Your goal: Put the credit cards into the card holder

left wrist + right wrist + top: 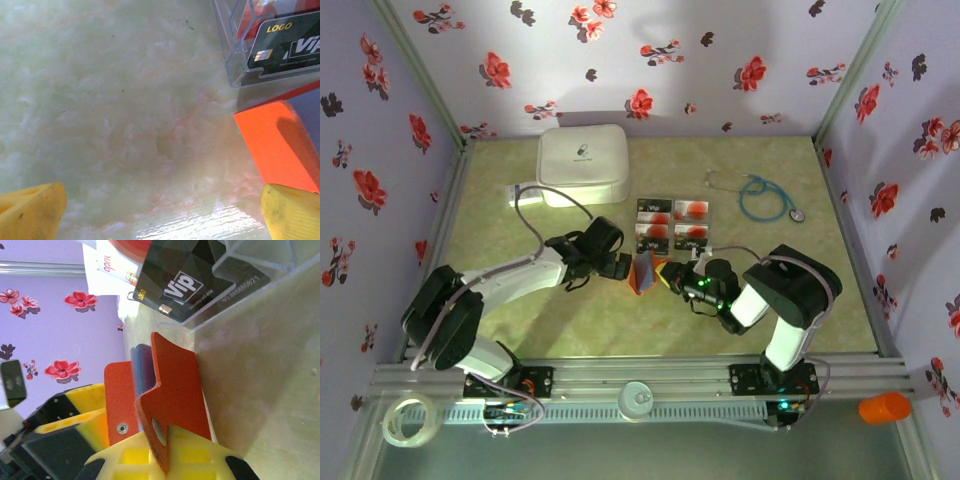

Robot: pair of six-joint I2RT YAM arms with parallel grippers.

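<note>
Several credit cards (672, 224), dark and white with red blobs, lie grouped at the table's middle. Just in front of them the orange-red card holder (644, 272) stands on edge, partly open, its bluish inside showing. My right gripper (668, 276) is shut on the holder's snap flap (172, 390); in its wrist view the right gripper (165, 455) has that flap between its yellow fingers. A black "Vip" credit card (185, 285) sits in clear plastic beyond. My left gripper (620, 266) is open just left of the card holder (275, 145), and in its wrist view the left gripper (160, 215) hovers over bare table.
A big white rounded case (582, 162) and a white label (520, 193) sit at the back left, a blue stethoscope (760, 195) at the back right. A tape roll (408, 420) and an orange cylinder (885, 408) lie off the table's front. Floral walls enclose three sides.
</note>
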